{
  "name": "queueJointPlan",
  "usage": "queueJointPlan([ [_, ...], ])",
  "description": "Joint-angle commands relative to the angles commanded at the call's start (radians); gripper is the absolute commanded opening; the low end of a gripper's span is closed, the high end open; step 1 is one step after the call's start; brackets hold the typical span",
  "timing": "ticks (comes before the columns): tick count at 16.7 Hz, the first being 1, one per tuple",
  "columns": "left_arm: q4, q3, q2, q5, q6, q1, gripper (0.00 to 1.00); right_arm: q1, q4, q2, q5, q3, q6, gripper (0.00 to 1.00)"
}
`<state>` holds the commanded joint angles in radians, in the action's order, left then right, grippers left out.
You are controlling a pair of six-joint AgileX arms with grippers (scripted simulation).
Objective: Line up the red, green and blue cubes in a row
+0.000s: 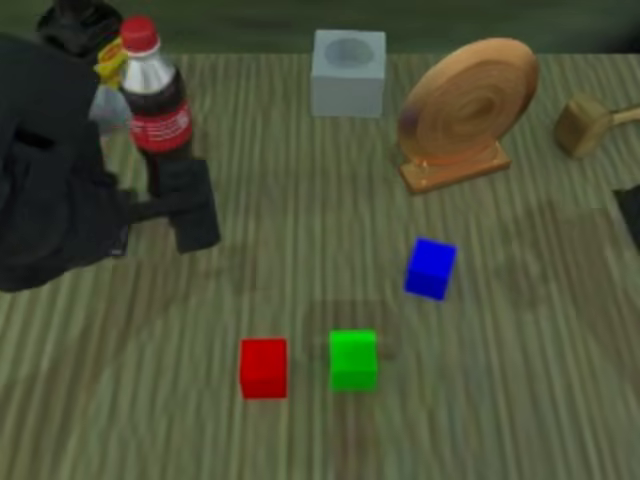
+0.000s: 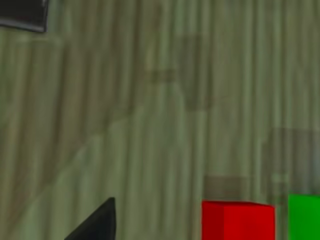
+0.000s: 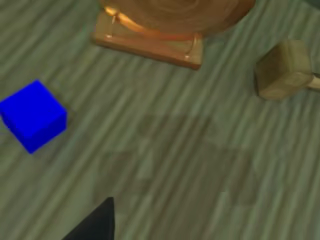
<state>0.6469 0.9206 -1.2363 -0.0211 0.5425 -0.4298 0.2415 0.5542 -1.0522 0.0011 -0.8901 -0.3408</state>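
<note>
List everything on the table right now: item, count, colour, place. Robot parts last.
small red cube: 1, bright red, front centre, left of the green one
small green cube: 1, bright green, front centre, beside the red one with a gap between
small blue cube: 1, deep blue, right of centre, farther back than the other two, turned askew
pale grey block with a round hollow: 1, grey, back centre
round wooden disc on a stand: 1, orange-brown, back right
wooden mallet: 1, tan, far back right
cola bottle with red cap and label: 1, dark, back left, upright
wooden table: 1, greenish-brown planks
left gripper: 1, black, left side by the bottle, holding nothing
right arm: black, only an edge shows at the right
</note>
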Motion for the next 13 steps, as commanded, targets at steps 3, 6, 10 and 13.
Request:
queueJointPlan([
  [3, -0.151, -0.246, 0.304, 0.001, -0.116, 0.122, 1.0, 0.07, 0.177, -0.36, -0.001, -0.266, -0.104, 1.0],
  [6, -0.301, -0.477, 0.606, 0.005, -0.241, 0.233, 1.0, 0.135, 0.338, -0.67, -0.003, -0.508, -0.2, 1.0],
  [10, -0.481, -0.727, 0.955, 0.013, -0.396, 0.354, 1.0, 0.206, 0.506, -0.989, -0.003, -0.784, -0.306, 1.0],
  [13, -0.583, -0.851, 1.138, 0.018, -0.486, 0.415, 1.0, 0.243, 0.589, -1.159, 0.0, -0.94, -0.362, 1.0],
])
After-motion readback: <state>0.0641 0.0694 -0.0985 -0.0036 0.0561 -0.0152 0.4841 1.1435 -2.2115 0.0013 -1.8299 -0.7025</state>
